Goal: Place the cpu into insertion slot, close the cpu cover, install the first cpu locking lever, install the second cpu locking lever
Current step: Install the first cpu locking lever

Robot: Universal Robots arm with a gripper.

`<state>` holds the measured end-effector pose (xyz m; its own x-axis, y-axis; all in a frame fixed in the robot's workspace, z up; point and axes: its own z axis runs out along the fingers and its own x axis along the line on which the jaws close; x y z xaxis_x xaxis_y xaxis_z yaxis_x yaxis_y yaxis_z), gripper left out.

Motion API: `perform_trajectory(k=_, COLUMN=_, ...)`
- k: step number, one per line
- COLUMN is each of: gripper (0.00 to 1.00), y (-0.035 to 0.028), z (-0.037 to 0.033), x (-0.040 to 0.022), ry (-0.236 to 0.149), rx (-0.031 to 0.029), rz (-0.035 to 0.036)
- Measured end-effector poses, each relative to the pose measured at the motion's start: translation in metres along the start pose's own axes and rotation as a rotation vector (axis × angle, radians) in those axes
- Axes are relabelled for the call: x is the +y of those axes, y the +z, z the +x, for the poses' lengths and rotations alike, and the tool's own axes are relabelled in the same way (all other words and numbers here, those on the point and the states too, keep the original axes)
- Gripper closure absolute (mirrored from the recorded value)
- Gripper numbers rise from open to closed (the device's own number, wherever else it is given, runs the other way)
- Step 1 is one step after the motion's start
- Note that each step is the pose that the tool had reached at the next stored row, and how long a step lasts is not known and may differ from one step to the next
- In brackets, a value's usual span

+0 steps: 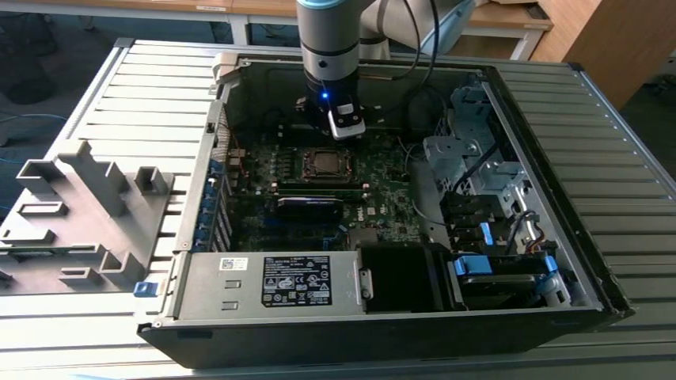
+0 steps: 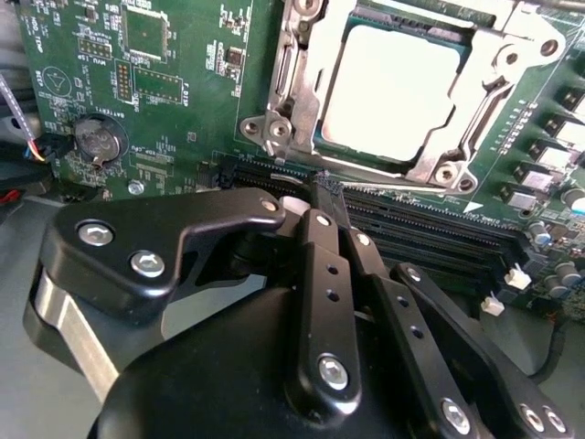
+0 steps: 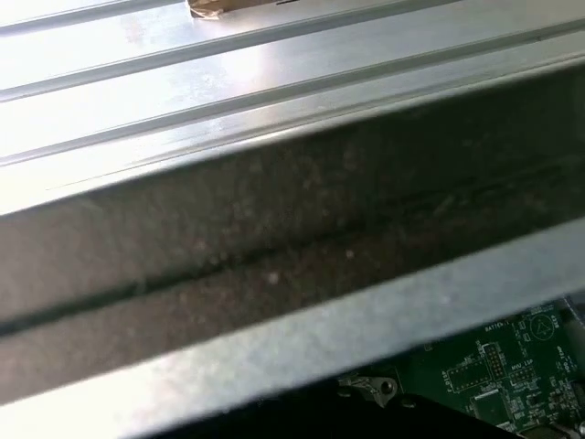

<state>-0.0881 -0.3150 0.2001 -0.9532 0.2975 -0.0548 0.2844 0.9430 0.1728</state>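
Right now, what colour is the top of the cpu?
Pale silvery-grey; the cpu shows best in the second wrist view, framed by the cpu cover.

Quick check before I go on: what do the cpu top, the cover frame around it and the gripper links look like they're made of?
The cpu top looks like pale silvery metal, washed out almost white by glare. The cpu cover around it appears to be bare stamped steel, shiny, with bright edges and screw heads. The gripper links look like black-coated metal or hard plastic, smooth and satin, held by silvery bolts; which one, I can't tell.
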Motion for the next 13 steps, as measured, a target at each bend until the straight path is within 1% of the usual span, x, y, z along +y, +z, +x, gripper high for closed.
perform_trajectory(k=6, gripper=0.89, y=-0.0001, z=0.0002, x=0.0007, ry=0.009, rx=-0.0014, rz=0.0003)
perform_trajectory(k=13, gripper=0.89, y=0.0, z=0.0005, x=0.0015, ry=0.033, rx=-0.0043, rz=-0.0024)
